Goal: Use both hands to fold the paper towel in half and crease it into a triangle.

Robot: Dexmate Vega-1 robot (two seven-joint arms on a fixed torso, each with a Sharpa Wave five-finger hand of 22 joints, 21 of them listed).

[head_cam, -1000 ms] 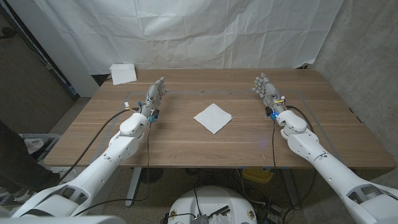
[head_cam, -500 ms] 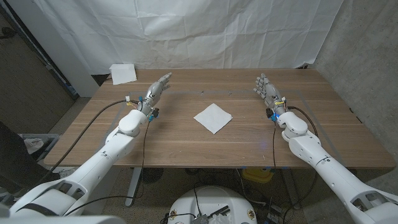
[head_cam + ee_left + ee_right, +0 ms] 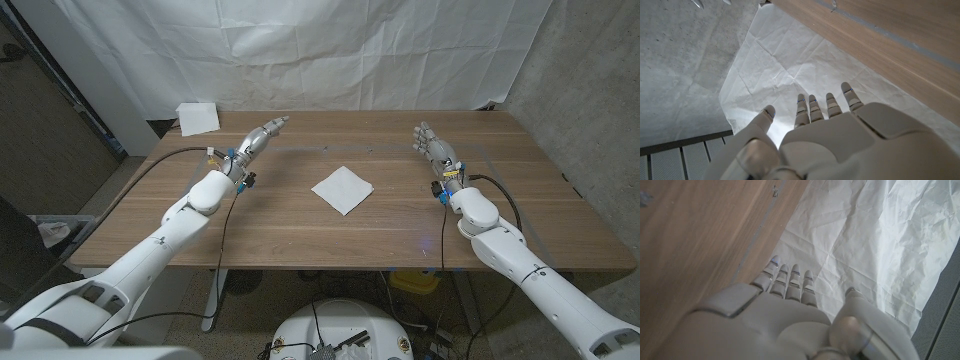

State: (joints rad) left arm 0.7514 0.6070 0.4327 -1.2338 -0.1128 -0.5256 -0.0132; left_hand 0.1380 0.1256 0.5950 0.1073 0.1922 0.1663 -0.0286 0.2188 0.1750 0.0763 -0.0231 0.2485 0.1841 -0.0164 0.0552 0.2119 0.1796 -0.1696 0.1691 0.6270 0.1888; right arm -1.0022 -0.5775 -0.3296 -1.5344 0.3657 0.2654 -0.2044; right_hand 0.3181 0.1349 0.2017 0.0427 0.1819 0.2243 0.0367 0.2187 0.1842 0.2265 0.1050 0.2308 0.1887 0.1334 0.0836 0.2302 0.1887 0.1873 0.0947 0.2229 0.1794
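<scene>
A white square paper towel lies flat in the middle of the wooden table, turned like a diamond. My left hand hovers over the table's far left part, well left of the towel, fingers stretched out and holding nothing. My right hand is held level over the right side, fingers apart and empty, well clear of the towel. In the left wrist view the left hand shows from behind with straight fingers. The right hand in the right wrist view is likewise open.
A white stack of paper sits at the table's far left corner. A white sheet hangs behind the table. A dark panel stands to the left, a grey wall to the right.
My left hand has reached farther out and turned to the right, its fingers now pointing toward the far right. My right hand has shifted slightly right. The towel has not moved.
</scene>
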